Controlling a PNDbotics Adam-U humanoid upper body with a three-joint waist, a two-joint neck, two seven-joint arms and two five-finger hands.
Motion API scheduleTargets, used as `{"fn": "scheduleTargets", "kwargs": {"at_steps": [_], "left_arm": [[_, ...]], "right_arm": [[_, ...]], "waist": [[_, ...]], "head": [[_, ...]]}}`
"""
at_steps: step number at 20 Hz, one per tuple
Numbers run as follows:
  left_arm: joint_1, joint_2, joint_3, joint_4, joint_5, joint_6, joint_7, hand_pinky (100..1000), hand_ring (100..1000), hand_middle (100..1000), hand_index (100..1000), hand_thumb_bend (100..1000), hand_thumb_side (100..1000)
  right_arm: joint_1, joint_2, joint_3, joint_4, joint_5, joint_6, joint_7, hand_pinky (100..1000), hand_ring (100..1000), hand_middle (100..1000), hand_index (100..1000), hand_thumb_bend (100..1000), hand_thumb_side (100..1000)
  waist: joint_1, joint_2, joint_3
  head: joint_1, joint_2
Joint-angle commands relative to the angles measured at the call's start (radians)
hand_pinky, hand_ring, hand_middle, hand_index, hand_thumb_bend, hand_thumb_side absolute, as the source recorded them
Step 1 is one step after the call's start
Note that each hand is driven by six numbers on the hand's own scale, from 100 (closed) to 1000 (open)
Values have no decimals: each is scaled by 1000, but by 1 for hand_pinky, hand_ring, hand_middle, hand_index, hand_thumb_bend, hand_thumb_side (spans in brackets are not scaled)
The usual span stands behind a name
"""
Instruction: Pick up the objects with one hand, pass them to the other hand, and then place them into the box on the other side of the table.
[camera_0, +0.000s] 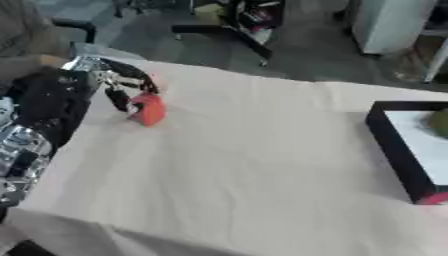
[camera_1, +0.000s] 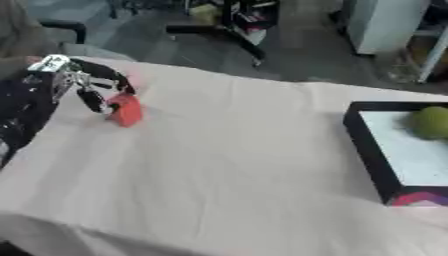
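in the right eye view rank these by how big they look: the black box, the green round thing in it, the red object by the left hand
1. black box, largest, though cut off by the frame edge
2. green round thing and red object, which the left hand fingers touch: near alike, and the green one is cropped, so unranked

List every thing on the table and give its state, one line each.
left hand: fingers curled round the red object, at the table's far left.
red object: pinched in the left hand, low over or on the table; contact cannot be told.
box: open-topped, black walls, pale floor, at the right edge.
green round object: lying inside the box.
right hand: not in view.
table: covered with a pale cloth.
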Motion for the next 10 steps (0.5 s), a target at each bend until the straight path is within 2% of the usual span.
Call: {"fn": "scheduleTargets", "kwargs": {"at_steps": [1,10], "left_arm": [[-14,51,2,-18,17,-53,-70,918,855,854,941,813,245],[-21,71,13,-55,85,-41,-104,916,850,842,929,802,243]], "right_arm": [[-13,-14,-6,-8,-7,0,-5,625,749,638,975,100,379],[-12,-15,-7,-6,-9,1,-7,624,748,635,974,100,384]], "waist": [[0,-9,1],[0,-10,-1]], "head": [[1,1],[0,1]]}}
